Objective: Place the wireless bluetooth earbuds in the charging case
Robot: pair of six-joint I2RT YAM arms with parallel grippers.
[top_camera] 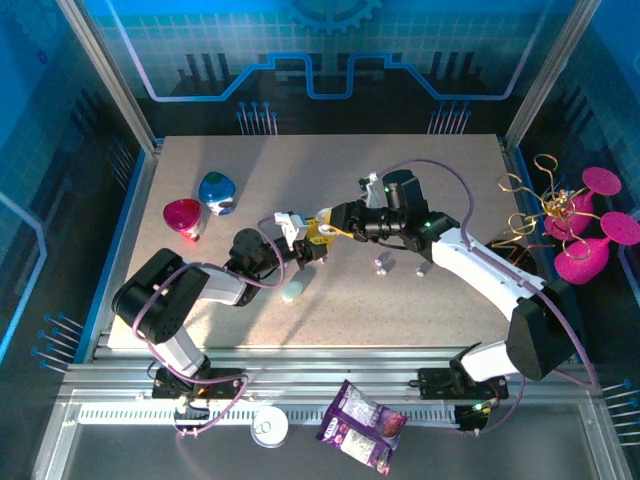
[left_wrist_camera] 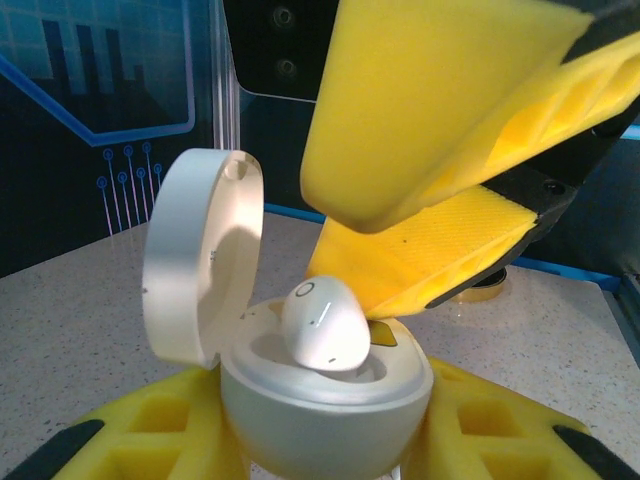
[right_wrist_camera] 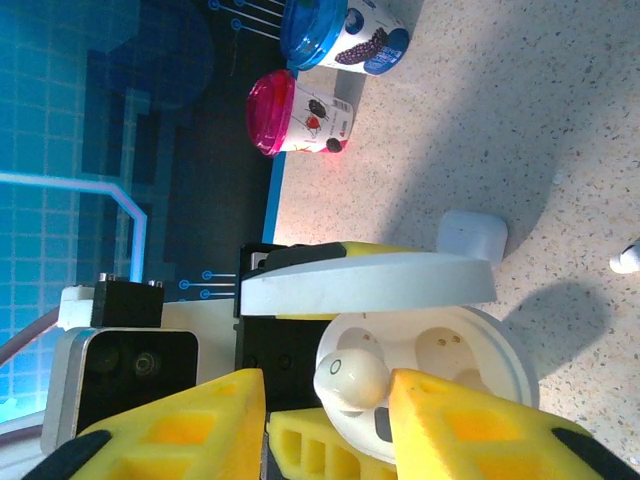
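**Left arm** (top_camera: pixel 200 285): I reach from my base at the near left towards mid-bench, forearm low and pointing right.

**Left jaws**: closed on the charging case (left_wrist_camera: pixel 325 415). Its rounded lower shell sits between my yellow fingers (left_wrist_camera: pixel 150 435), and its lid (left_wrist_camera: pixel 200 255) is hinged up and stands open.

**Right arm** (top_camera: pixel 480 265): I stretch from the near right across the bench (top_camera: pixel 450 170), wrist turned left, so my two sets of jaws meet tip to tip.

**Right jaws**: parted. One finger (left_wrist_camera: pixel 440 90) sits above the case and the other (left_wrist_camera: pixel 430 245) slopes down just beside the earbud. From my right wrist, the fingers stand either side of the earbud with a gap on at least one side.

**Earbud** (left_wrist_camera: pixel 325 325): white, glossy, seated in one socket of the open case with its rounded end up and proud of the rim.

**Loose earbuds** (top_camera: pixel 381 264): on the bench under my right forearm, well apart from the case.

**Pale mint case** (top_camera: pixel 297 285): closed, on the bench just near of my left jaws.

**Pink-lidded cup** (right_wrist_camera: pixel 300 112) and **blue-lidded cup** (right_wrist_camera: pixel 340 35): side by side at the far left.

**Snack bag** (top_camera: pixel 362 425): on the rail in front of my bases.
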